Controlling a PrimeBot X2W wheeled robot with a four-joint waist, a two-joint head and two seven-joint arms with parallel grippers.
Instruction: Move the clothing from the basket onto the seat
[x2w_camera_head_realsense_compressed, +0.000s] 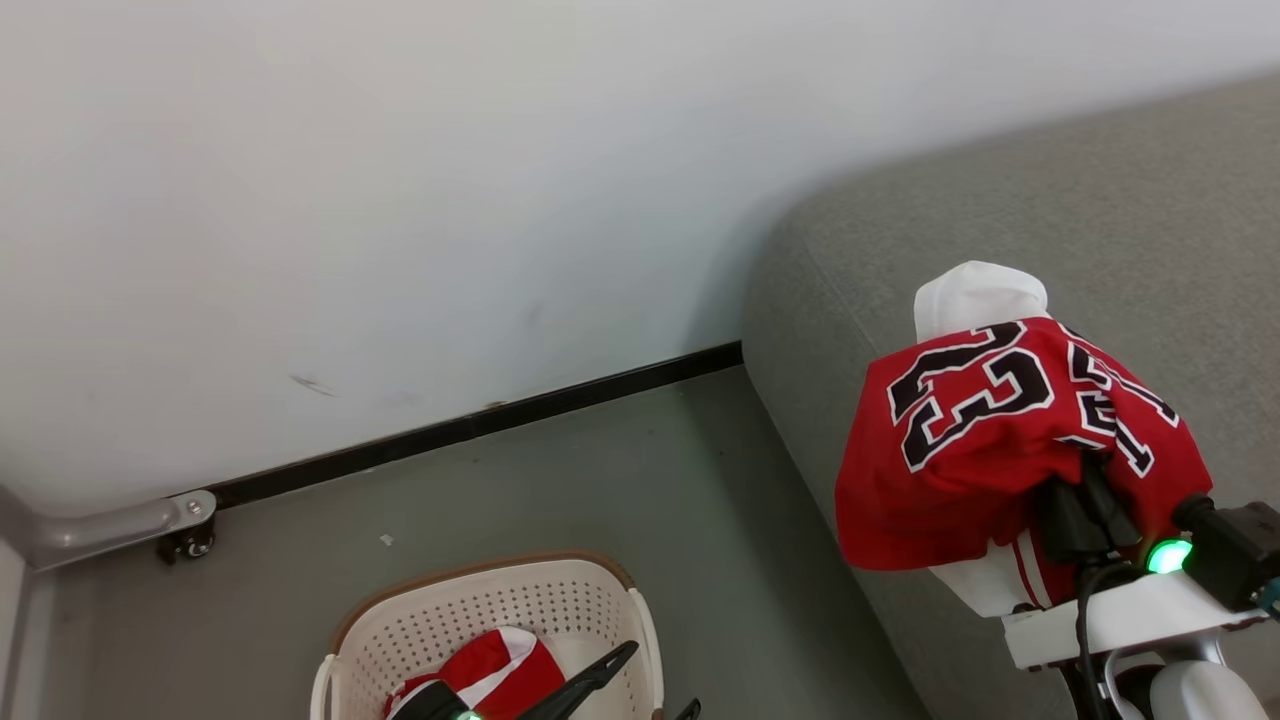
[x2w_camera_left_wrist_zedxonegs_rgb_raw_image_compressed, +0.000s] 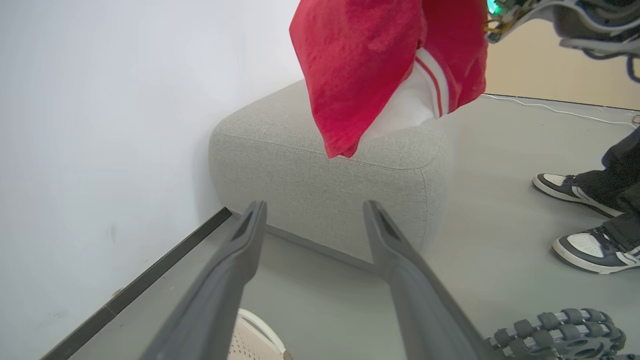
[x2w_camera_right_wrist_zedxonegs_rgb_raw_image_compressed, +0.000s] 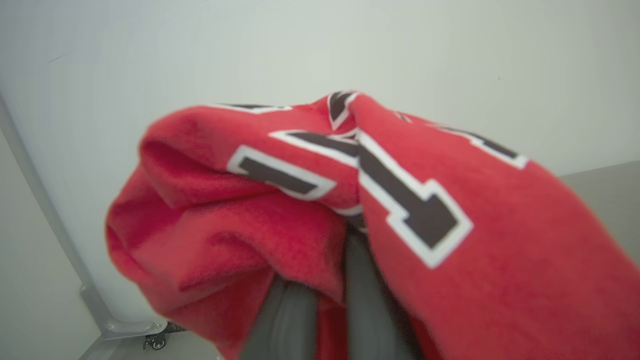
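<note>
Item one, jersey (x2w_camera_head_realsense_compressed: 1000, 440): red, black number 23 outlined in white, with white lining or trim showing above and below. It is bunched over the right hand (x2w_camera_head_realsense_compressed: 1085, 510) at the right of the head view. That hand's two dark fingers are pinched tight into the cloth, carrying it clear of the basket and above the seat (x2w_camera_head_realsense_compressed: 1000, 200), which fills the upper right. In the left wrist view the lowest fold hangs close over the seat's top near its front edge; whether it touches cannot be told. Status: lifted out and carried across, not yet let go. Item two, second garment (x2w_camera_head_realsense_compressed: 490, 675): red with white stripes, lying in the basket (x2w_camera_head_realsense_compressed: 480, 600) at the bottom centre of the head view. Status: to be moved. Basket: cream, perforated, brown-rimmed, standing on the grey floor (x2w_camera_head_realsense_compressed: 600, 480) near the white wall (x2w_camera_head_realsense_compressed: 400, 150), well apart from the seat. Left hand (x2w_camera_left_wrist_zedxonegs_rgb_raw_image_compressed: 315, 210): fingers spread wide and holding nothing, poised above the basket beside the second garment. Also present: a person's shoes (x2w_camera_left_wrist_zedxonegs_rgb_raw_image_compressed: 575, 187) on the floor at the right of the left wrist view. Judged progress: roughly halfway through what can be seen, with the jersey to set down and at least one garment to fetch; anything beneath it in the basket is hidden.
</note>
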